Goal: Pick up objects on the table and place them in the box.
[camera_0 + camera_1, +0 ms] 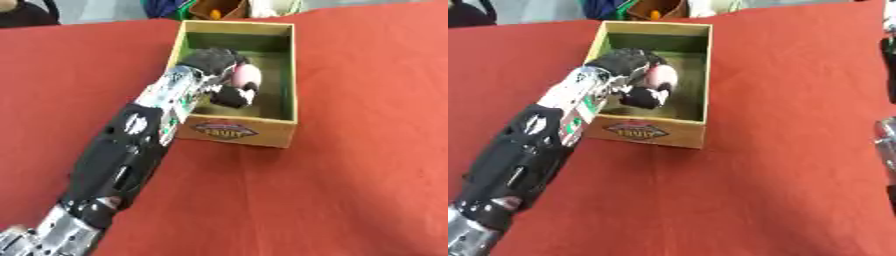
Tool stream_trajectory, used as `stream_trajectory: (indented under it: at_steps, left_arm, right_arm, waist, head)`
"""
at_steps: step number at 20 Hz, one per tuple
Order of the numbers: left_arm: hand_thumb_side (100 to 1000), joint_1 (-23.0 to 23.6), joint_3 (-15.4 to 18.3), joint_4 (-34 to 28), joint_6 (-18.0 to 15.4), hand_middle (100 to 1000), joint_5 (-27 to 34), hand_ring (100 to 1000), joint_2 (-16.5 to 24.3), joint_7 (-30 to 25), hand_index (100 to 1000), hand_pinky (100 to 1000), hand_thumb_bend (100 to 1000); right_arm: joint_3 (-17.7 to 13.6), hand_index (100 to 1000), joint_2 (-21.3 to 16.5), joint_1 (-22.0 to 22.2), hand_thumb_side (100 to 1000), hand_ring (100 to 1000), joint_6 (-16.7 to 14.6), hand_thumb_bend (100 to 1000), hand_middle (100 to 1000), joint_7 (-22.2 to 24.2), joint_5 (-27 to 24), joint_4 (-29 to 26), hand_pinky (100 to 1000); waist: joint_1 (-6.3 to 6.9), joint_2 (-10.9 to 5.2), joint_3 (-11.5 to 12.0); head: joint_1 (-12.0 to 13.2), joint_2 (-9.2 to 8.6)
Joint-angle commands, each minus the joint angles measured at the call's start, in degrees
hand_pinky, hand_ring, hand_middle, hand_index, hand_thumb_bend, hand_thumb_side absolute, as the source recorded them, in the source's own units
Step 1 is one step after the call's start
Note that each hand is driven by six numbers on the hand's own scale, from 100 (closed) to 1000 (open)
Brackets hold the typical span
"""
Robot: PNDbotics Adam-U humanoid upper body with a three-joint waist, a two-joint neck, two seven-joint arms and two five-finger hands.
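The table [350,190], spread with a red cloth, filled nearly the whole view. A yellow open-topped box [237,131] with a dark green inside stood near the table's far edge, a printed label on its near wall. The robot's left arm [131,150] stretched from the table's near left corner up to the box and over its left wall. The left hand [219,67] was inside the box, fingers and thumb curled round a pale pinkish rounded object [248,76], held above the box floor. At the right edge, a silver-and-black part of the right arm [886,135] showed; its hand was out of view.
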Motion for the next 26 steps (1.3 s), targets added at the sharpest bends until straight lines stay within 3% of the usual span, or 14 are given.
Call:
stream_trajectory:
  at_steps: [1, 9, 13, 16, 19, 21, 23, 26]
  left_arm:
    - [784, -1.0, 1.1, -0.1, 1.0, 844, -1.9, 889, 0.0, 0.1, 952, 724, 548]
    - [802, -1.0, 2.2, -1.3, 3.6, 855, -1.2, 902, 0.5, 4.1, 930, 735, 579]
    - [817, -0.8, 2.7, -3.7, 4.4, 814, 1.3, 874, 1.2, 6.1, 898, 717, 498]
    - [838, -0.6, 3.4, -9.1, 5.3, 763, 4.2, 836, 2.5, 8.4, 860, 700, 442]
    - [854, 0.4, 4.6, -16.6, 5.9, 679, 10.4, 781, 4.6, 11.8, 822, 679, 379]
    - [854, 1.7, 5.8, -20.6, 6.7, 653, 18.1, 758, 6.1, 15.1, 803, 672, 327]
    - [849, 3.3, 7.1, -24.4, 8.0, 621, 26.7, 727, 7.7, 20.4, 784, 645, 283]
    - [835, 5.3, 9.1, -30.2, 9.3, 594, 32.3, 696, 9.8, 31.2, 795, 618, 265]
  right_arm:
    - [-0.2, 791, -0.7, -0.5, 575, 644, 0.1, 100, 605, -0.1, 0.0, -1.1, 544]
    - [-0.2, 791, -0.3, -0.5, 570, 642, 0.3, 100, 605, -0.1, -0.1, -1.1, 544]
    - [-0.2, 790, -0.4, -0.4, 566, 643, 0.3, 100, 605, -0.2, 0.0, -1.1, 544]
    - [-0.3, 791, -0.5, -0.3, 566, 643, 0.4, 100, 605, -0.3, 0.1, -1.1, 545]
    - [-0.5, 791, -0.8, -0.2, 565, 643, 0.3, 100, 606, -0.6, 0.2, -1.1, 545]
    - [-0.7, 791, -1.1, 0.0, 566, 643, 0.3, 100, 606, -0.7, 0.3, -1.1, 545]
    - [-0.7, 791, -1.5, 0.1, 567, 644, 0.2, 100, 607, -0.8, 0.4, -1.1, 546]
    - [-0.8, 792, -2.1, 0.1, 570, 645, 0.1, 100, 608, -0.9, 0.6, -1.1, 546]
  waist:
    - [-0.29, -1.05, 0.0]
    - [-0.26, -1.24, 0.3]
    - [-0.27, -1.41, 0.6]
    - [-0.31, -1.55, 1.0]
    - [-0.35, -1.82, 1.5]
    - [-0.33, -2.12, 2.0]
    - [-0.36, -2.4, 2.6]
    - [-0.51, -2.76, 3.4]
  head:
    - [0.2, -0.34]
    - [0.1, 0.03]
    - [0.0, 0.1]
    - [-0.3, 0.25]
    - [-0.9, 0.57]
    - [-1.4, 0.94]
    - [-1.8, 1.18]
    - [-2.1, 1.32]
